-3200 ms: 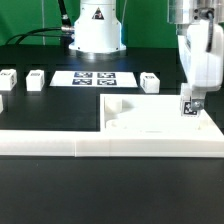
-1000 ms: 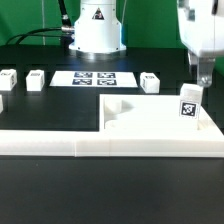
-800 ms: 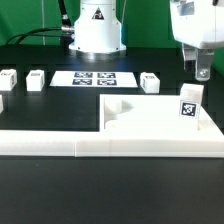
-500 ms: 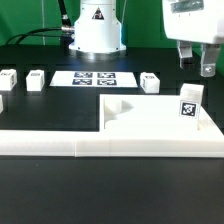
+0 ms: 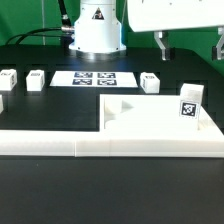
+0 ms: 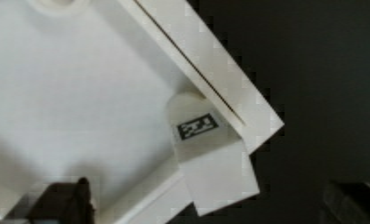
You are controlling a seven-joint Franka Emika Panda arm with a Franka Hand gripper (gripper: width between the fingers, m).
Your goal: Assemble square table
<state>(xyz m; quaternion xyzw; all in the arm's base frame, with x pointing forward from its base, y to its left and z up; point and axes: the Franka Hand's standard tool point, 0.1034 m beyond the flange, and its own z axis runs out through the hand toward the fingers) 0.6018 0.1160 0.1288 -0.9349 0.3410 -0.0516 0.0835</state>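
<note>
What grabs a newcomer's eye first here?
The big white tabletop fills the exterior view's right, with one tagged leg standing upright near its right edge. The open gripper hangs above that leg, holding nothing. Spare legs lie behind, on either side of the marker board.

The gripper hangs with both grey fingers pointing straight down, jaws spread wide; its white housing sits directly above them.
</note>
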